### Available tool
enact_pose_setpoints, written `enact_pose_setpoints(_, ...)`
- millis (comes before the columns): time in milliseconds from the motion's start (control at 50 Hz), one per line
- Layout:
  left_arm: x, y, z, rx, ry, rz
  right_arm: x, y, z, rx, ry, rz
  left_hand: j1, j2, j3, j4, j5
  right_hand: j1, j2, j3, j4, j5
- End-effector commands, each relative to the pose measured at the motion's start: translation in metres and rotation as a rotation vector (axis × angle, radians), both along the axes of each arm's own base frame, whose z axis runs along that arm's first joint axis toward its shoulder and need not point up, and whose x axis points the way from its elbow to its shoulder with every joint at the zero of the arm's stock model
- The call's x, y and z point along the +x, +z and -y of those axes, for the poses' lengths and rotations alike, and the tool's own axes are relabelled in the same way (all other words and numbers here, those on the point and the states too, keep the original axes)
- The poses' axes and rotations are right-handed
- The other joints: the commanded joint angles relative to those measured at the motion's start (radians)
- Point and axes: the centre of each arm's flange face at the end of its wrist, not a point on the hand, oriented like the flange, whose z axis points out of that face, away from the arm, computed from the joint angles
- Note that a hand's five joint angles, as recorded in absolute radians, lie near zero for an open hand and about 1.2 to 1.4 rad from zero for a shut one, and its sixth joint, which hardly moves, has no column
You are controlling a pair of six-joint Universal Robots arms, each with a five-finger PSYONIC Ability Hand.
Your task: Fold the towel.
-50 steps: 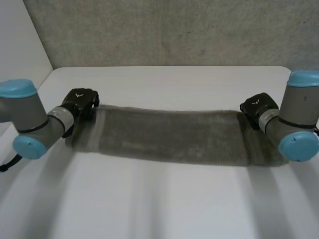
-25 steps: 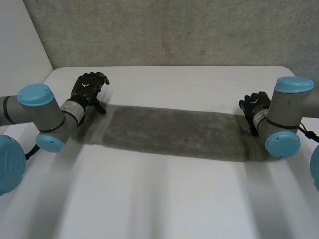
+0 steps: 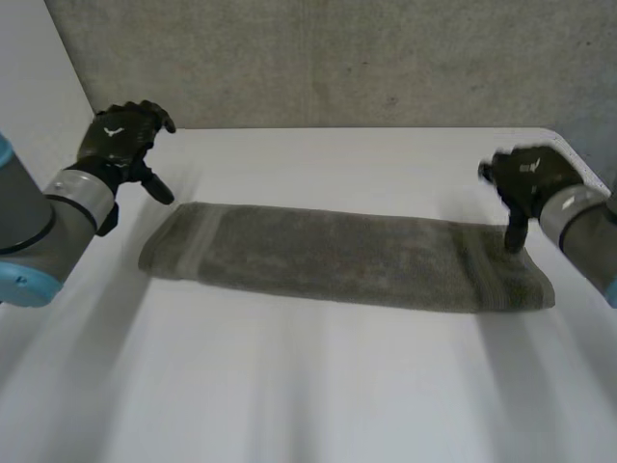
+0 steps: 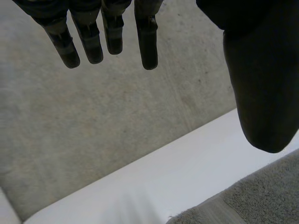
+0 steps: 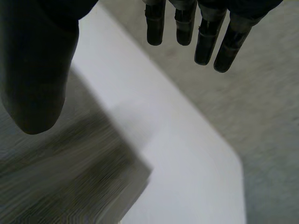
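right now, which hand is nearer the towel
The right hand: its thumb points down over one end of the towel. The left hand sits clear of the other end, over bare table.

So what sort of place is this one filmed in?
Probably a robot lab or test bench, not a home: a plain white table, a grey concrete-like surface beyond it, and one grey towel lying flat between the left hand and right hand, both open.

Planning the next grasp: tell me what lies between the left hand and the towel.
Only bare table separates left hand from towel, per head view.
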Motion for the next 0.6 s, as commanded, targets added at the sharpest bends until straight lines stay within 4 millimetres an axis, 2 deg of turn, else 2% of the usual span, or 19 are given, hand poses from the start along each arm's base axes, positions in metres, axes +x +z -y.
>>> enact_pose_setpoints(20,0.015,0.001,-0.022,0.036,0.096,0.002,-0.015,-0.04,-0.023,0.179,-0.002,-0.093,-0.074,-0.068,-0.075,-0.079,-0.055,-0.053,-0.073,-0.07,-0.085,-0.066)
enact_pose_setpoints(40,0.016,0.001,-0.022,0.036,0.096,0.002,-0.023,-0.047,-0.02,0.19,-0.024,-0.091,-0.074,-0.068,-0.075,-0.079,-0.055,-0.034,-0.054,-0.051,-0.066,-0.048)
enact_pose_setpoints(60,0.018,-0.004,-0.026,0.057,0.113,0.007,-0.023,-0.047,-0.02,0.19,-0.024,-0.091,-0.074,-0.068,-0.075,-0.079,-0.055,-0.034,-0.054,-0.051,-0.066,-0.047)
enact_pose_setpoints(80,0.019,-0.011,-0.03,0.08,0.128,0.01,-0.029,-0.056,-0.017,0.194,-0.041,-0.087,-0.074,-0.068,-0.075,-0.079,-0.055,-0.008,-0.028,-0.025,-0.04,-0.021)
enact_pose_setpoints(140,0.021,-0.017,-0.033,0.1,0.137,0.013,-0.036,-0.072,-0.009,0.18,-0.065,-0.084,-0.074,-0.068,-0.075,-0.079,-0.055,0.098,0.078,0.08,0.066,0.084)
enact_pose_setpoints(180,0.023,-0.029,-0.038,0.129,0.142,0.015,-0.037,-0.078,-0.005,0.16,-0.069,-0.08,-0.074,-0.068,-0.075,-0.079,-0.055,0.165,0.145,0.148,0.133,0.152)
enact_pose_setpoints(240,0.022,-0.034,-0.038,0.117,0.139,0.012,-0.039,-0.087,0.002,0.126,-0.078,-0.073,-0.074,-0.068,-0.075,-0.079,-0.055,0.242,0.222,0.224,0.21,0.228)
enact_pose_setpoints(320,0.022,-0.037,-0.036,0.094,0.144,0.007,-0.043,-0.099,0.008,0.117,-0.086,-0.069,-0.074,-0.068,-0.075,-0.079,-0.055,0.28,0.26,0.263,0.248,0.267)
enact_pose_setpoints(360,0.023,-0.039,-0.037,0.09,0.145,0.004,-0.044,-0.108,0.01,0.119,-0.084,-0.066,-0.074,-0.068,-0.075,-0.079,-0.055,0.388,0.368,0.371,0.356,0.375)
enact_pose_setpoints(440,0.027,-0.045,-0.038,0.088,0.153,0.005,-0.044,-0.113,0.013,0.117,-0.075,-0.057,-0.074,-0.068,-0.075,-0.079,-0.055,0.471,0.451,0.454,0.439,0.458)
enact_pose_setpoints(460,0.029,-0.046,-0.037,0.082,0.16,0.004,-0.045,-0.113,0.015,0.113,-0.073,-0.048,-0.074,-0.068,-0.075,-0.079,-0.055,0.576,0.556,0.558,0.544,0.562)
enact_pose_setpoints(480,0.029,-0.046,-0.037,0.082,0.16,0.004,-0.045,-0.113,0.015,0.113,-0.073,-0.048,-0.074,-0.068,-0.075,-0.079,-0.055,0.577,0.557,0.56,0.545,0.563)
enact_pose_setpoints(520,0.03,-0.047,-0.036,0.076,0.165,0.002,-0.047,-0.114,0.017,0.102,-0.066,-0.037,-0.074,-0.068,-0.075,-0.079,-0.055,0.942,0.922,0.925,0.91,0.928)
enact_pose_setpoints(540,0.031,-0.048,-0.036,0.075,0.168,0.002,-0.047,-0.114,0.017,0.102,-0.066,-0.037,-0.074,-0.068,-0.075,-0.079,-0.055,0.944,0.924,0.927,0.912,0.93)
enact_pose_setpoints(560,0.031,-0.048,-0.036,0.07,0.168,0.001,-0.048,-0.114,0.018,0.102,-0.065,-0.034,-0.074,-0.068,-0.075,-0.079,-0.055,1.13,1.11,1.113,1.098,1.116)
enact_pose_setpoints(600,0.031,-0.048,-0.036,0.069,0.168,0.0,-0.049,-0.114,0.019,0.102,-0.065,-0.032,-0.074,-0.068,-0.075,-0.079,-0.055,1.169,1.149,1.152,1.137,1.155)
